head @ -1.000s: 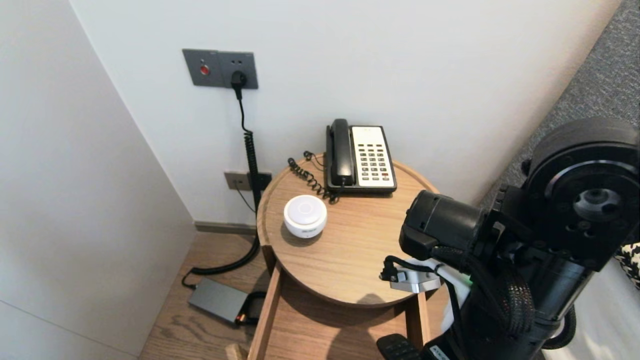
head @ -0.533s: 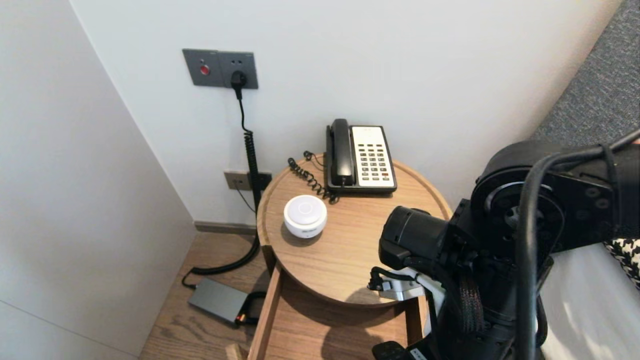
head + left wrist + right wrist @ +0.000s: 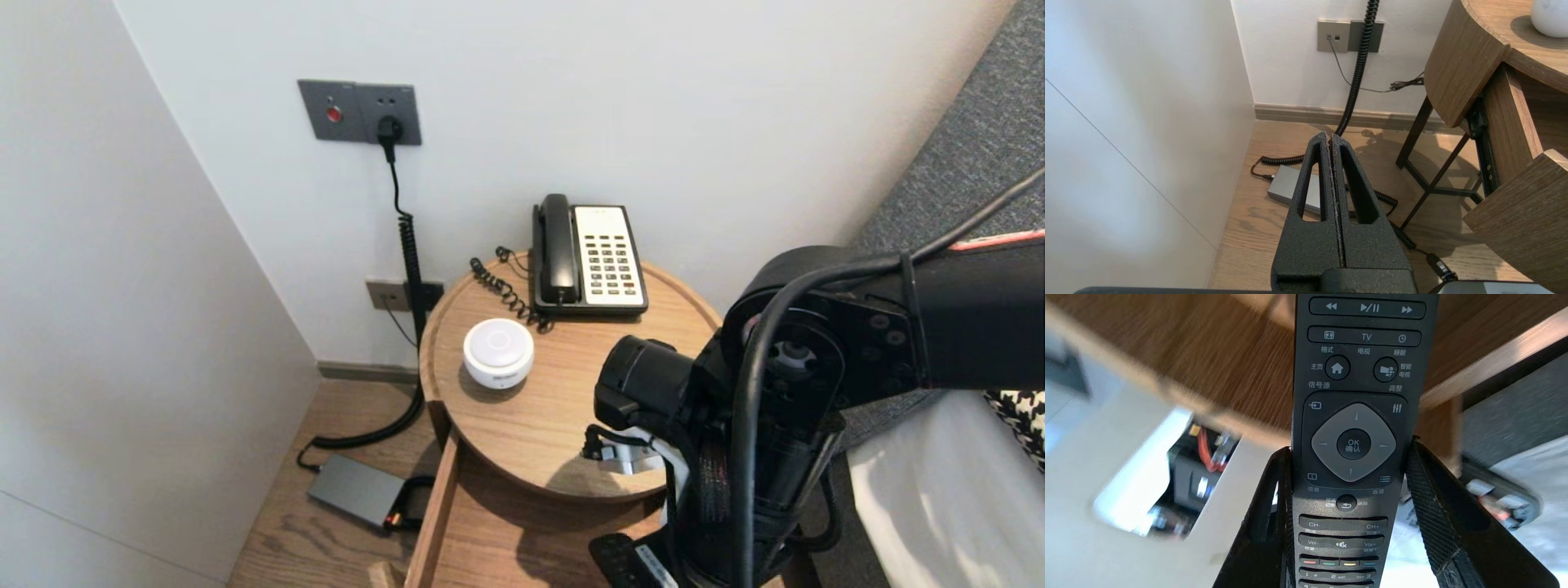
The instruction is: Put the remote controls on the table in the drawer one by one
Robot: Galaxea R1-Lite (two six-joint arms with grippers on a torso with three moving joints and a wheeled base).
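Wooden round table [image 3: 563,408] is sitting mid-frame in the head view, with the phone [image 3: 588,257] and white speaker [image 3: 498,351] on it. The open drawer [image 3: 506,531] is showing below. The right arm is crowding the lower right and hiding its own fingers.

Left wrist view: left gripper [image 3: 1330,141] is hanging empty over the floor, fingers pressed together.

Right wrist view: right gripper [image 3: 1349,446] is pinching the black remote [image 3: 1359,355] by its side edges, about half open, with the drawer's wood close behind.

Risk: with such an edge-only pinch, the long remote could be pivoting or slipping. Its far end could also be clipping the tabletop rim or the drawer wall.
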